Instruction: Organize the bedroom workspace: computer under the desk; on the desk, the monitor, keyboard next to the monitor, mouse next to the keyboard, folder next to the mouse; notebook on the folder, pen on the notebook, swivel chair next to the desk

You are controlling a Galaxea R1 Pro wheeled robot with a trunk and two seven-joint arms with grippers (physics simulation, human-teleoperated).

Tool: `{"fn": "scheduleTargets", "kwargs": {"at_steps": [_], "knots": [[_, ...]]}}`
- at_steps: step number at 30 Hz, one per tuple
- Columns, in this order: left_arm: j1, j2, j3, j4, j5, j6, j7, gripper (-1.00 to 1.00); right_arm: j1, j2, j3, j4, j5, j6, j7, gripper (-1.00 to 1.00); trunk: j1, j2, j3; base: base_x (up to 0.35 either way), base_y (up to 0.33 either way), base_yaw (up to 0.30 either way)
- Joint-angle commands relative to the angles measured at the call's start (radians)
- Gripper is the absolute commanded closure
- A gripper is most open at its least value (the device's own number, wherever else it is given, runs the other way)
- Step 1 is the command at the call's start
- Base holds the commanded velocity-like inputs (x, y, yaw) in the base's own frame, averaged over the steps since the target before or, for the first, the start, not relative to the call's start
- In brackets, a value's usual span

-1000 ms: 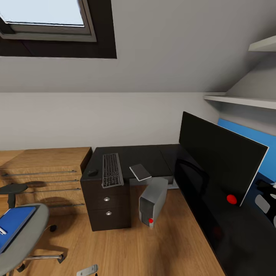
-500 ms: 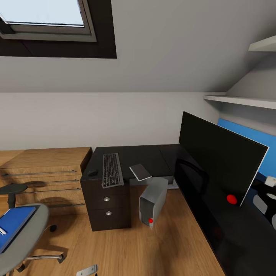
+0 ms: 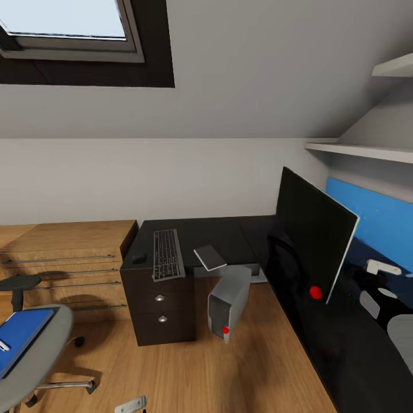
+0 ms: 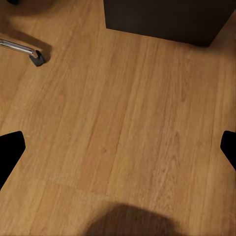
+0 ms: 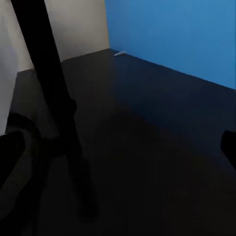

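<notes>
Nearest, a grey-seated swivel chair carrying the flat blue folder over matte wooden floor. Beyond, a silver-grey computer upright beneath the glossy black desk. Farther along the desk top: dark oval mouse, slim keyboard, thin notebook. At right, the wide black monitor, now swung edge-on compared with a second ago, its red dot shifted leftward. Right gripper reaching behind the screen; left gripper hovering over floor, fingers spread wide; right fingers' spacing unclear.
</notes>
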Motion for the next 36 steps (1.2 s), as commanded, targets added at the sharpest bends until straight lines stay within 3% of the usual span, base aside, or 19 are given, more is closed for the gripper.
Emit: {"fn": "scheduleTargets", "kwargs": {"at_steps": [1, 5, 9, 13, 36], "knots": [[-0.001, 0.001, -0.008, 0.0, 0.01, -0.005, 0.007, -1.0, -0.001, 0.021, -0.001, 0.0, -0.005, -0.004, 0.009, -1.0, 0.0, -0.001, -0.001, 0.0, 0.0, 0.0], [-0.001, 0.002, -0.008, 0.0, 0.01, -0.005, 0.007, -1.0, -0.001, 0.075, -0.001, -0.001, -0.004, -0.006, 0.018, -1.0, 0.0, -0.001, -0.001, 0.0, 0.0, 0.0], [-0.001, 0.001, -0.008, 0.0, 0.01, -0.005, 0.007, -1.0, -0.001, 0.085, 0.001, -0.001, -0.004, -0.005, 0.018, -1.0, 0.0, -0.001, -0.001, 0.0, 0.0, 0.0], [-0.001, 0.001, -0.008, 0.001, 0.011, -0.005, 0.007, -1.0, -0.001, 0.122, -0.001, -0.001, -0.003, -0.007, 0.015, -1.0, 0.0, -0.001, -0.001, 0.0, 0.0, 0.006], [-0.001, 0.001, -0.008, 0.021, 0.01, -0.009, 0.003, -1.0, -0.001, 0.13, -0.001, -0.001, -0.002, -0.007, 0.015, -1.0, 0.0, -0.001, -0.001, 0.012, 0.0, 0.044]]}}
